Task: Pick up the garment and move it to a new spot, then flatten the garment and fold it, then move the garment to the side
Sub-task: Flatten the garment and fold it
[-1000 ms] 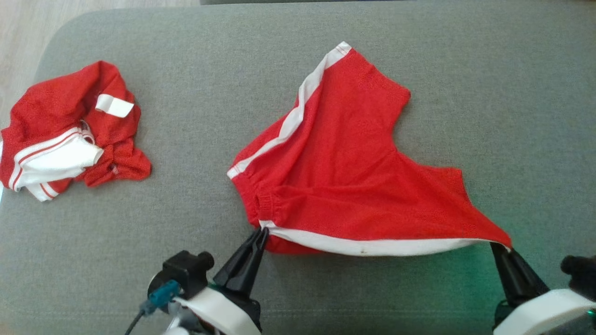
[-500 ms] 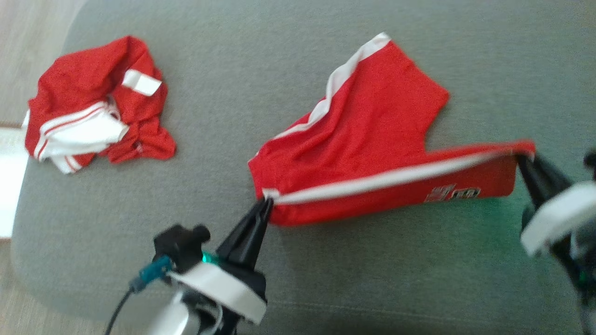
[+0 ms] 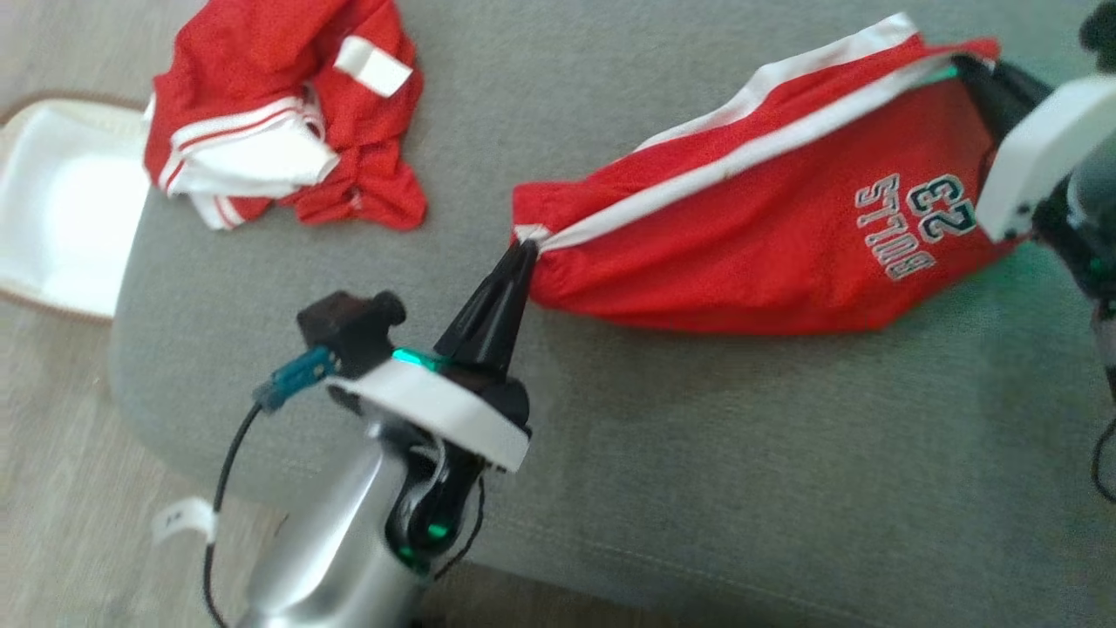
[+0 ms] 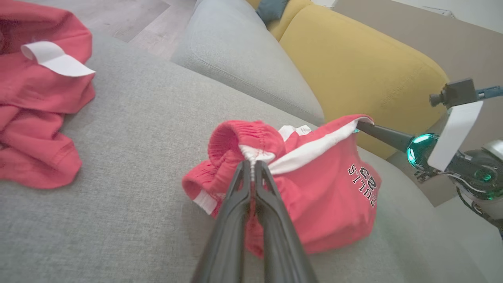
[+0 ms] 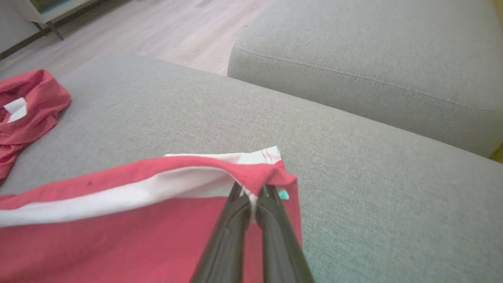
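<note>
Two clenched grips hold the red shorts [image 3: 767, 249] stretched between the left end effector [image 3: 526, 247] and right end effector [image 3: 959, 63].

The shorts [image 3: 750, 253] stretch over the sofa cushion [image 3: 697, 453] between the two arms — the left jaws grip their near-left end, the right jaws their far-right corner. A crumpled jersey [image 3: 288, 131] sits well apart at the cushion's far-left edge, a tray [image 3: 61, 209] just beside it on the floor [image 3: 52, 436]. Behind — another cushion [image 5: 373, 59].
</note>
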### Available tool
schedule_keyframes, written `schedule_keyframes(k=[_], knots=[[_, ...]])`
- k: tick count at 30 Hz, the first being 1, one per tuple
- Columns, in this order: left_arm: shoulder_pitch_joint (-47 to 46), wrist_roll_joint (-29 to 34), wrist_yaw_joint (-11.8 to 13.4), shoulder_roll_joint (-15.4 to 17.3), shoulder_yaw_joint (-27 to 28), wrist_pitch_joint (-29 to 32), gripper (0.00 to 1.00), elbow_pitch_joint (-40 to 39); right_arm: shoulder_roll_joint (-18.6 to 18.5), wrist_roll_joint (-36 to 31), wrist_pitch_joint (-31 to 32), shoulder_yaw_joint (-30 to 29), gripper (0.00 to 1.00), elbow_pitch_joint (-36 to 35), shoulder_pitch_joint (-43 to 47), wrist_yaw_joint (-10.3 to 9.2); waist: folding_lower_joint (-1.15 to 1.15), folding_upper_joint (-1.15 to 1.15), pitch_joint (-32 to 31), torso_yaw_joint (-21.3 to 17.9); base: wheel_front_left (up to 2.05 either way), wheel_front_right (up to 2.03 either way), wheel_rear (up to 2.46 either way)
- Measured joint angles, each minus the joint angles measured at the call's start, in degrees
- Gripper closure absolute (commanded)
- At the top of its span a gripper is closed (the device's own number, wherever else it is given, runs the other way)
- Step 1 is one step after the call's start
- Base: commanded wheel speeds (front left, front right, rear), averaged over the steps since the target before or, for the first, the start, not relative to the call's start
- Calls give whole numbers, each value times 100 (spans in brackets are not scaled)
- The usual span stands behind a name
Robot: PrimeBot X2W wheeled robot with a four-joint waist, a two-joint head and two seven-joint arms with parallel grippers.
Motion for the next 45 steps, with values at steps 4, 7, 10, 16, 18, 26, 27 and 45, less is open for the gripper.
schedule_keyframes(k=[4,7,10,16,18,26,27,45], knots=[[-364,-275,-54,-68,-178,1,100,393,-27,58,-265,304,100,789,-523,0,0,0,162,196,0,0,0],[-581,-452,-55,-83,-339,0,100,676,-27,101,-533,522,100,1300,-794,0,0,0,254,286,0,0,0],[-789,-621,-55,-98,-485,-36,100,936,-15,100,-826,668,100,1701,-994,0,0,0,315,303,0,0,0],[-1127,-888,-5,-129,-695,-253,0,1205,75,248,-1653,916,0,2168,-1183,0,0,0,347,231,0,0,0],[-1173,-873,90,-136,-688,-326,0,1243,148,299,-2059,925,0,2263,-1180,0,-1,0,329,186,0,0,0],[-1018,0,809,180,-366,-498,0,1145,221,-82,-3524,639,0,2241,-856,0,-1,0,104,-64,0,0,0],[-935,136,923,246,-272,-499,0,1074,240,-162,-3655,548,0,2168,-740,0,-1,0,65,-106,0,0,0],[138,1659,1280,911,622,-532,0,-260,1720,-1534,-3061,-1350,0,-1291,2743,0,-2,0,-651,-968,0,0,0]])
